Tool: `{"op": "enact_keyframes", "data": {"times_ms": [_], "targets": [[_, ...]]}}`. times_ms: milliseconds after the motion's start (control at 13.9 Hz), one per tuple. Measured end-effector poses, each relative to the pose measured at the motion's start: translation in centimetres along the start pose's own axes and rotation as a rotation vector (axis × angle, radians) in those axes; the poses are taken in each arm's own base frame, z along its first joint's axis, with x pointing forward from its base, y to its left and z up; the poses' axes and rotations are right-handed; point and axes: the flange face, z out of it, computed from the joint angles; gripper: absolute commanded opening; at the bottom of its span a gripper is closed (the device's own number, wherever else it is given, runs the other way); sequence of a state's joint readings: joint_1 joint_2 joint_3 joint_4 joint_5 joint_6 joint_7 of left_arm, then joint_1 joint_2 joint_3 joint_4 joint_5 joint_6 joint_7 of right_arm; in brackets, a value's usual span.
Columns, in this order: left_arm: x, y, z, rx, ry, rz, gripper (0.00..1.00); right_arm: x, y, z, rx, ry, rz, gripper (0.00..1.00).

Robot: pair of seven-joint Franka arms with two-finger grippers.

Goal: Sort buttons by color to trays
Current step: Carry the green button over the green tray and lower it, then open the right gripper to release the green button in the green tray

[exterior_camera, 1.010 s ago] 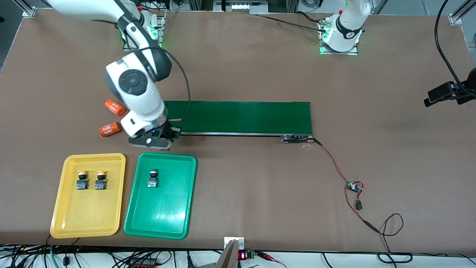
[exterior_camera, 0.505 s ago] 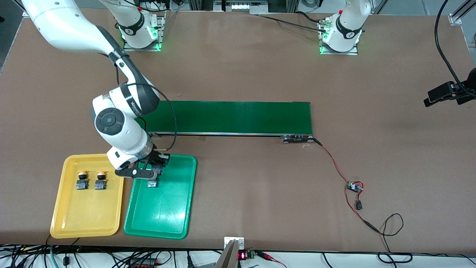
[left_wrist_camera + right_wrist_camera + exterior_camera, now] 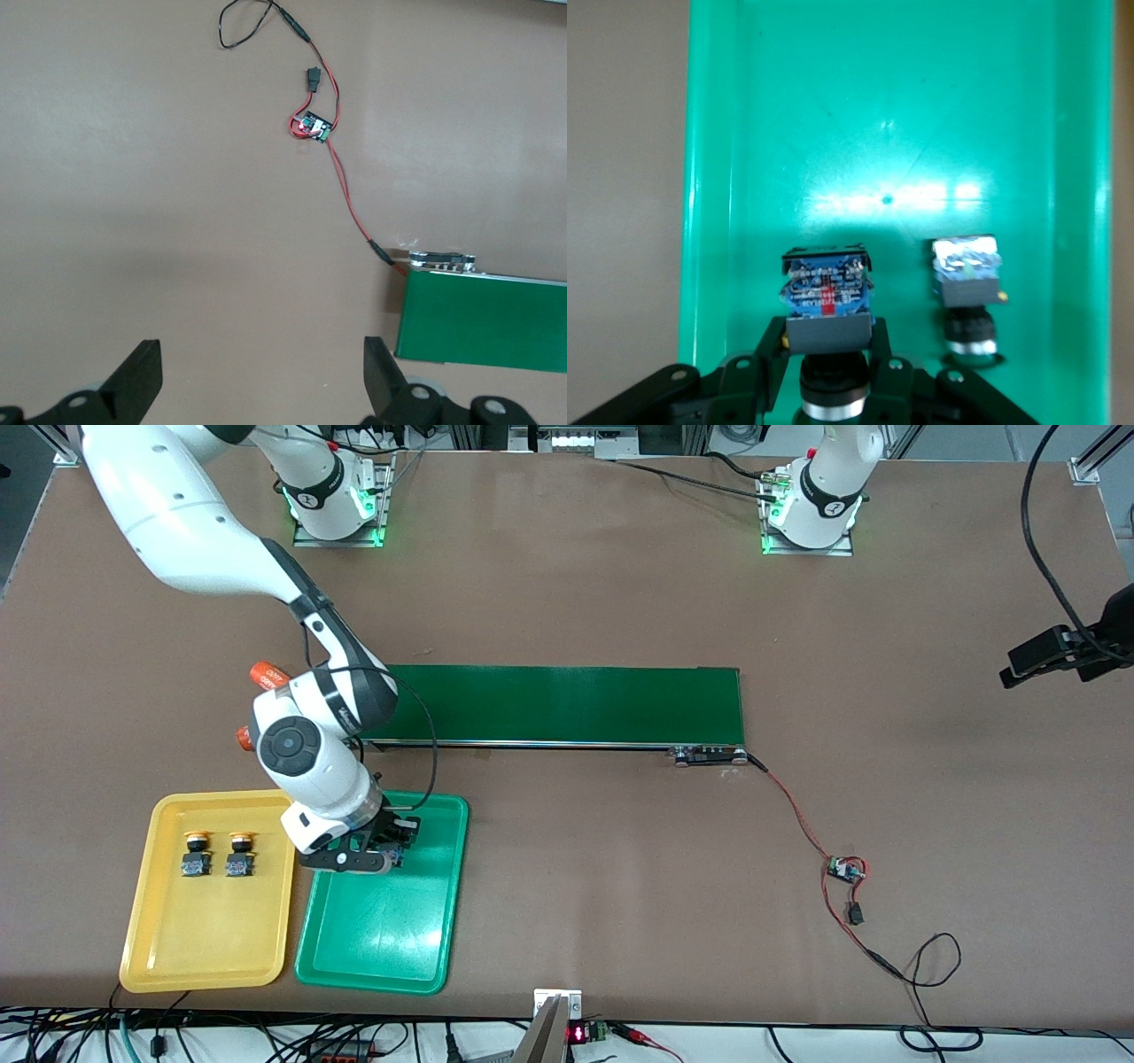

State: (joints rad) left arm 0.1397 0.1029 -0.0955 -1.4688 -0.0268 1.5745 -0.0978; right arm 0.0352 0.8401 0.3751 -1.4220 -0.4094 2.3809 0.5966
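My right gripper (image 3: 392,854) is shut on a button (image 3: 827,297) with a black-and-blue body and holds it low over the green tray (image 3: 381,948), at the tray's end nearer the conveyor. The cap's colour does not show. A second button (image 3: 967,279) lies in the green tray (image 3: 886,106) close beside the held one; the gripper hides it in the front view. Two yellow-capped buttons (image 3: 196,853) (image 3: 239,853) lie in the yellow tray (image 3: 204,948). My left gripper (image 3: 261,359) is open and empty, waiting high over bare table at the left arm's end (image 3: 1032,660).
The long dark-green conveyor belt (image 3: 567,704) lies across the middle, farther from the camera than the trays. Two orange cylinders (image 3: 264,674) (image 3: 242,737) lie by its end, partly hidden by the right arm. A small circuit board (image 3: 846,868) with red and black wires lies toward the left arm's end.
My right gripper has moved from the conveyor's end to over the green tray, carrying the button. The left gripper has shifted slightly.
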Motion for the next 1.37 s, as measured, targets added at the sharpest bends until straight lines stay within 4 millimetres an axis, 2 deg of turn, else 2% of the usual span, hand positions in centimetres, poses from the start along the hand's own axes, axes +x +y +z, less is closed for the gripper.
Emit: {"op": "enact_keyframes", "data": {"times_ms": [217, 289, 361, 505, 577, 650, 722, 866, 1083, 1155, 1227, 1371], "targets": [[0.0, 0.3, 0.0, -0.001, 0.001, 0.0, 1.0, -0.4, -0.4, 1.9, 0.019, 0.008, -0.007, 0.07], [0.0, 0.3, 0.0, -0.001, 0.002, 0.002, 1.0, -0.5, -0.5, 2.2, 0.019, 0.008, -0.01, 0.12], [0.0, 0.3, 0.0, -0.001, 0.002, 0.003, 1.0, -0.5, -0.5, 2.3, 0.017, 0.007, -0.011, 0.26], [0.0, 0.3, 0.0, -0.001, 0.002, 0.004, 1.0, -0.5, -0.5, 2.3, 0.015, 0.008, -0.012, 0.38], [0.0, 0.4, 0.0, -0.001, 0.002, 0.005, 1.0, -0.5, -0.5, 2.3, 0.015, 0.008, -0.012, 0.52], [0.0, 0.5, 0.0, -0.001, 0.002, 0.007, 1.0, -0.5, -0.5, 2.3, 0.015, 0.009, -0.013, 0.57], [0.0, 0.7, 0.0, 0.0, 0.002, 0.011, 1.0, -0.5, -0.5, 2.3, 0.015, 0.01, -0.014, 0.73], [0.0, 1.1, -0.1, 0.0, 0.011, 0.018, 1.0, -0.3, -0.5, 2.4, 0.029, 0.03, -0.02, 0.81], [0.1, 1.4, -0.1, 0.001, 0.018, 0.021, 1.0, -0.1, -0.4, 3.0, 0.053, 0.064, -0.023, 0.83], [0.1, 1.4, -0.1, 0.001, 0.019, 0.021, 1.0, 0.0, -0.3, 3.0, 0.056, 0.07, -0.024, 0.94], [0.1, 1.4, -0.1, 0.002, 0.019, 0.021, 1.0, 0.1, -0.1, 3.0, 0.056, 0.074, -0.022, 1.0], [0.1, 1.3, -0.1, 0.006, 0.021, 0.018, 1.0, 0.8, 0.5, 2.5, 0.056, 0.088, -0.012, 1.0]]}}
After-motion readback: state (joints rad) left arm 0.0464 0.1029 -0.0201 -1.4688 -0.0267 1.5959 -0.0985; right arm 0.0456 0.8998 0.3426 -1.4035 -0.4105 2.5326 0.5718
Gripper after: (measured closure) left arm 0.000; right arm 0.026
